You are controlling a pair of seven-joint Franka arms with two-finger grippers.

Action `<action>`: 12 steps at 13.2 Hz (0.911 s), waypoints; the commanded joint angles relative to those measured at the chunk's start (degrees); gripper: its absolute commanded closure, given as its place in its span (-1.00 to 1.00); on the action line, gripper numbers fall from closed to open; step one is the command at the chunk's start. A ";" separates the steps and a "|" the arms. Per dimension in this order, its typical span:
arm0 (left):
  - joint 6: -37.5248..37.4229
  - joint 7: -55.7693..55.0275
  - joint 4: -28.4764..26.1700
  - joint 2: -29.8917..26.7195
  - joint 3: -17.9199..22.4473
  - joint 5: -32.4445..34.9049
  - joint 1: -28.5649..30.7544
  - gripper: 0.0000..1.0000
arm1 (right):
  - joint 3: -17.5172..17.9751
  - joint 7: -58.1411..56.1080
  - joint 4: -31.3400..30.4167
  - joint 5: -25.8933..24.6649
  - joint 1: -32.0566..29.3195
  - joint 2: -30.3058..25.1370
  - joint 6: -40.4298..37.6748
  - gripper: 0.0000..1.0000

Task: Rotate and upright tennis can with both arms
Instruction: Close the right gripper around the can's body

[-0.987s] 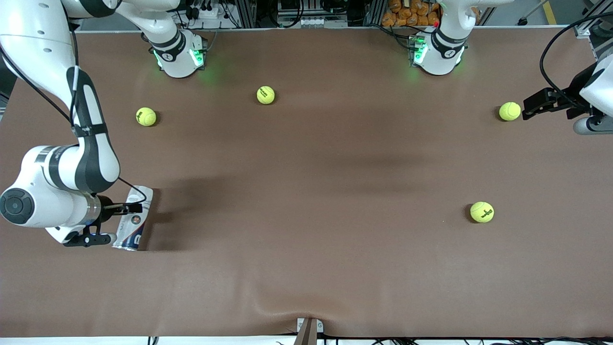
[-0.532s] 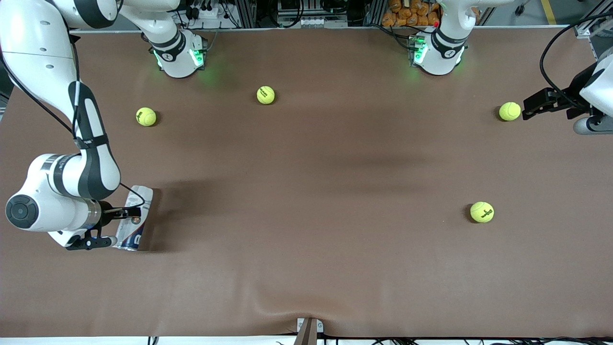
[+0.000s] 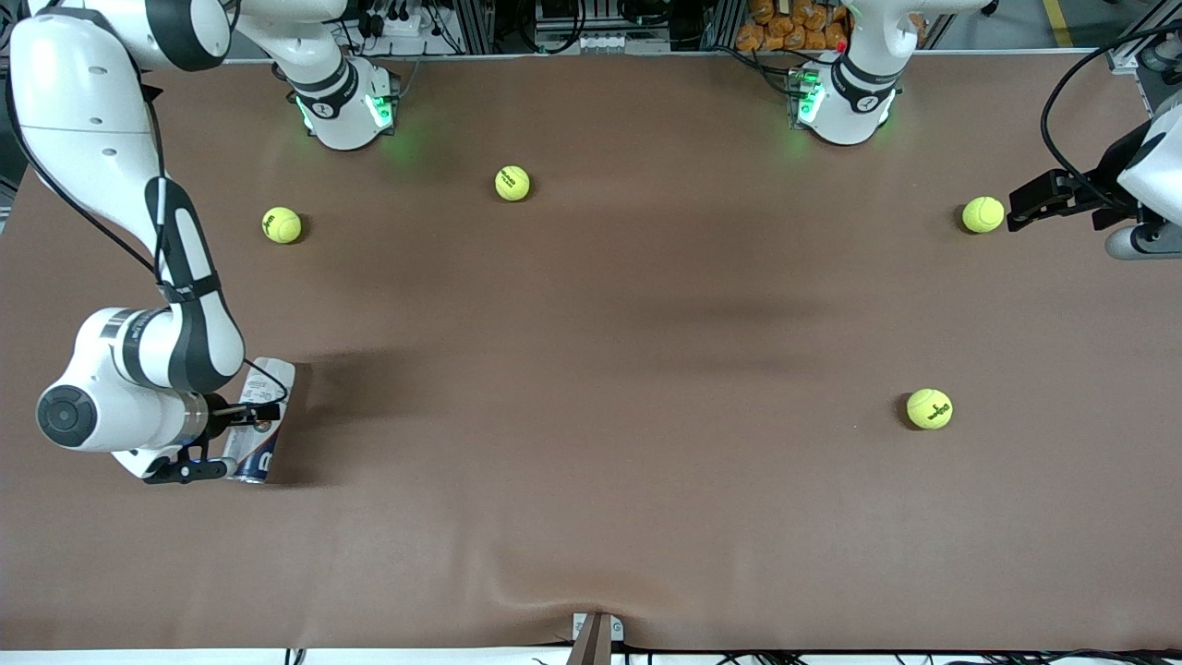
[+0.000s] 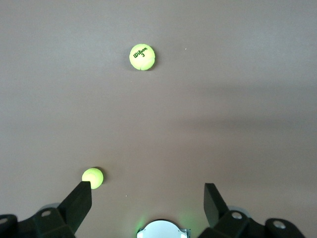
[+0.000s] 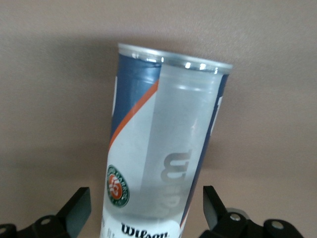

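My right gripper (image 3: 217,440) sits low at the tennis can (image 3: 259,434), fingers (image 5: 74,208) spread wide either side of it, not clamped. Can lies on its side near the right arm's end of the table (image 3: 591,517), silvery rim pointing away from my wrist. I can't tell what's inside it. Bare brown mat all round the can. My left gripper (image 3: 1032,206) waits at the left arm's end, also spread, high above a tennis ball (image 3: 982,214). Three more balls (image 3: 929,408) (image 3: 512,183) (image 3: 282,225) are well apart from the can.
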 commanded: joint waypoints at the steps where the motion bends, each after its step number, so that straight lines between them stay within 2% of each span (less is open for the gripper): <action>1: 0.52 0.72 -0.14 -0.22 -0.24 -0.45 0.49 -1.00 | 0.67 -0.68 0.72 0.01 -1.16 1.45 0.31 -1.00; 9: 0.52 0.72 -0.23 -0.13 -0.24 -0.45 0.57 -1.00 | 0.67 -0.60 0.72 0.45 -1.69 3.56 2.59 -1.00; 11: 0.61 0.72 -0.23 -0.04 -0.24 -0.45 0.57 -1.00 | 0.67 -0.51 0.81 0.45 -1.69 3.48 3.04 -0.42; 12: 0.61 0.72 -0.23 -0.13 -0.24 -0.45 0.57 -1.00 | 0.67 -0.60 1.16 0.45 -1.61 3.30 3.04 -0.41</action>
